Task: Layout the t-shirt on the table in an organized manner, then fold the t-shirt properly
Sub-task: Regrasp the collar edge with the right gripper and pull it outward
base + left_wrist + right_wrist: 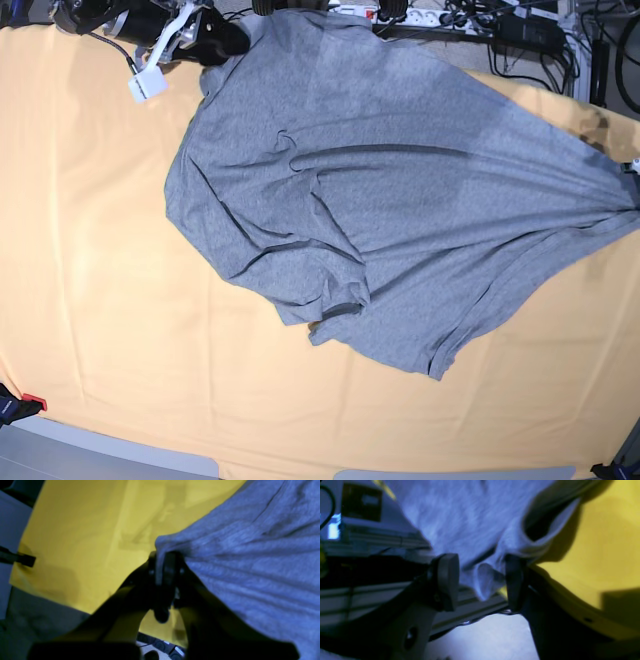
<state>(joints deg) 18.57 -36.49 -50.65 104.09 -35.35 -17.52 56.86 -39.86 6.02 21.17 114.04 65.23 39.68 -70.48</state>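
Note:
The grey t-shirt (390, 200) lies rumpled on the yellow-orange table (100, 300), pulled taut from the back left to the right edge, with no lettering showing. My left gripper (162, 562) is shut on a bunched edge of the t-shirt (250, 555), above the table (87, 542). At the far left corner sits my right gripper (215, 40). In the right wrist view the right gripper (481, 580) is open. A fold of the t-shirt (460, 517) hangs between its jaws, clear of the left pad (448, 580).
Power strips and cables (450, 20) run along the table's back edge. A red clamp (30, 402) grips the front left corner, and a black clamp (22, 558) holds the cloth edge. Metal framing (370, 542) stands beside the right gripper.

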